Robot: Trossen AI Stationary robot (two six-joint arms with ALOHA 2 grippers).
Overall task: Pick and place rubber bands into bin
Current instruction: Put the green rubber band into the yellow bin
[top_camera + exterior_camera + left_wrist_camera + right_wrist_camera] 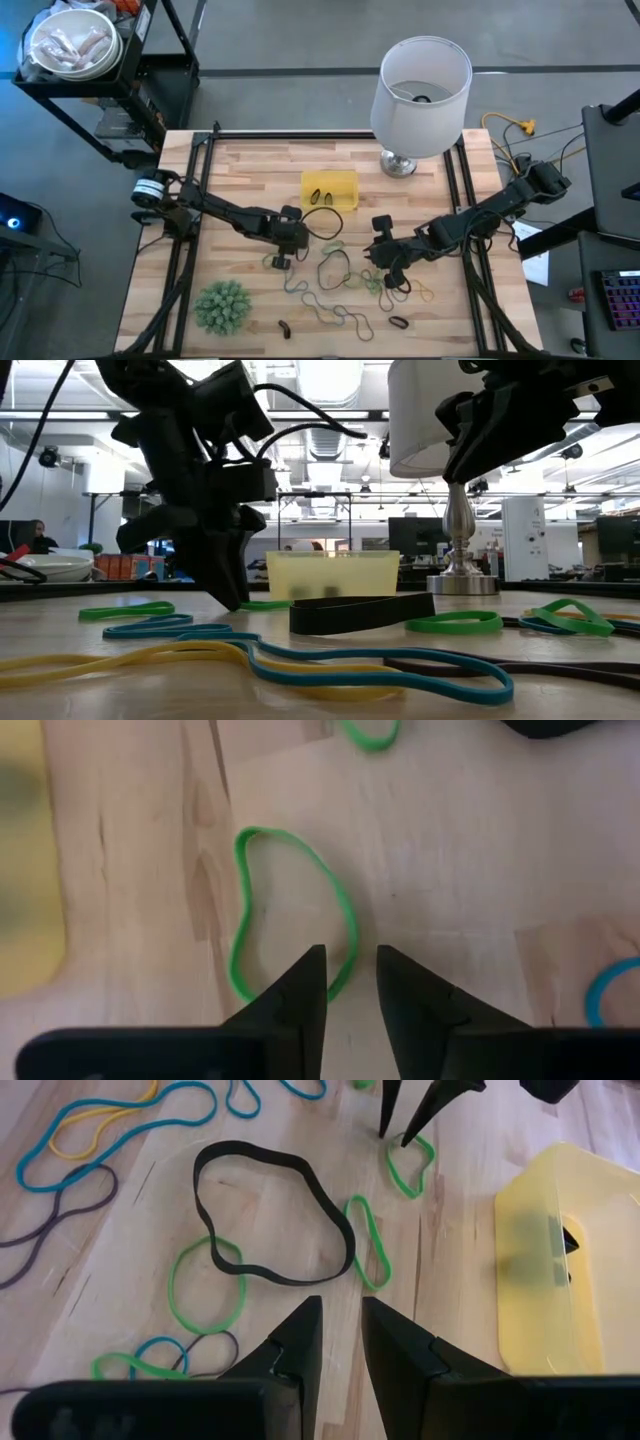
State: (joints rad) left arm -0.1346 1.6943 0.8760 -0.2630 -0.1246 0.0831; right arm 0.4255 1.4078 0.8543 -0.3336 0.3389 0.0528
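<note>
The yellow bin [330, 190] stands at the table's middle, toward the far side, with a few dark bands [568, 1240] in it. Many rubber bands lie loose on the wood, among them a large black one [270, 1210]. My left gripper [350, 955] is down at the table, narrowly open. Its fingers stand on either side of one edge of a small green band [290, 845], which lies flat near the bin; the right wrist view shows this band too [410, 1165]. My right gripper [383, 262] hangs above the bands right of the middle, narrowly open and empty. My left gripper points down from above, with the near edge of the green band [348, 945] running between its two fingertips. The band lies flat on the table. I cannot tell whether the fingers touch it.
A white lampshade on a metal foot [420, 85] stands at the far right of the table. A spiky green plant ball [222, 305] lies at the near left. Blue, yellow and green bands [300, 660] are strewn across the near middle.
</note>
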